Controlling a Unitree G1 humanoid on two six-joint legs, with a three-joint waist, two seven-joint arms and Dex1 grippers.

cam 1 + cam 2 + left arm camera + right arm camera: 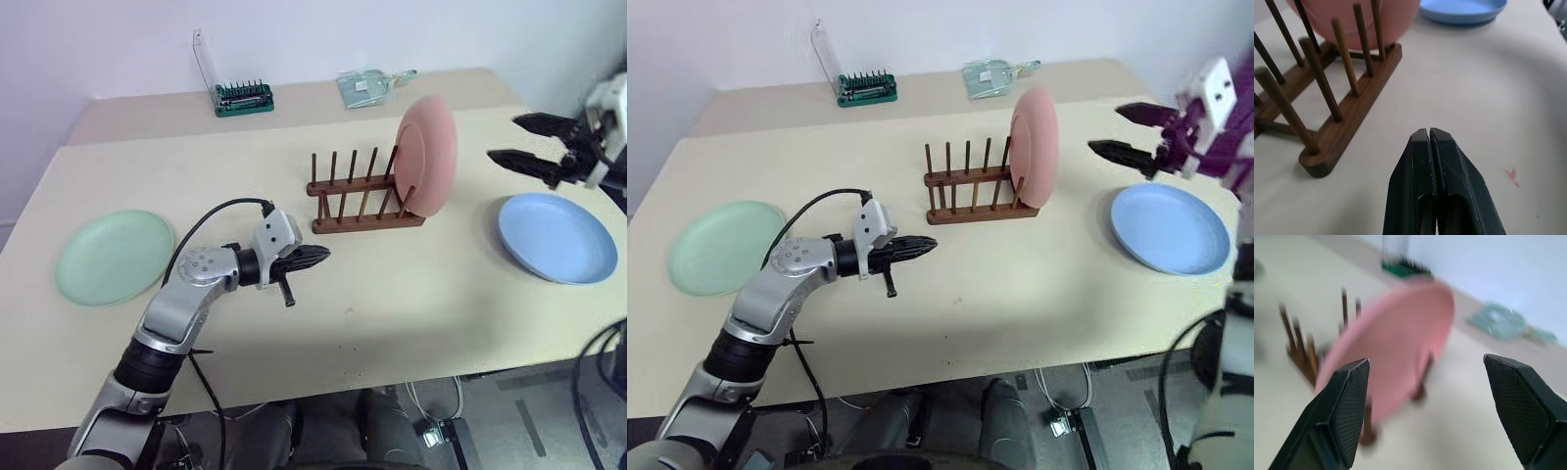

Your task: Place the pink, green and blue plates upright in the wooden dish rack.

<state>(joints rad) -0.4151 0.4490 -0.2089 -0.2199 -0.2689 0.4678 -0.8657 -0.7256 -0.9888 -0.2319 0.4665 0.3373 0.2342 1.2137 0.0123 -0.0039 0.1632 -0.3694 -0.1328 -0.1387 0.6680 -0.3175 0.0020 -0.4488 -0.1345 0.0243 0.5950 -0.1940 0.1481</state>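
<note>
A: Where does the pink plate (427, 155) stand?

B: Upright in the wooden dish rack (362, 201), in the slot at the rack's right end, leaning slightly on the pegs. The rack sits near the middle of the table (392, 294), its other slots bare.

A: And the other two plates?

B: Both lie flat on the table. The green plate (115, 256) is at about nine o'clock from the rack, well apart from it. The blue plate (556, 236) is at about four o'clock from the rack, near the table's right edge.

A: How do the grippers stand?

B: The right gripper (526, 141) hangs in the air at three o'clock from the pink plate, above the blue plate's far edge, its fingers spread wide with nothing between them. The left gripper (318, 257) has its fingers pressed together on nothing, and it hovers low over the table at about seven o'clock from the rack, pointing toward it.

A: Anything else?

B: A green bit case (243, 97) and a clear packet (368, 86) lie along the far edge.
</note>
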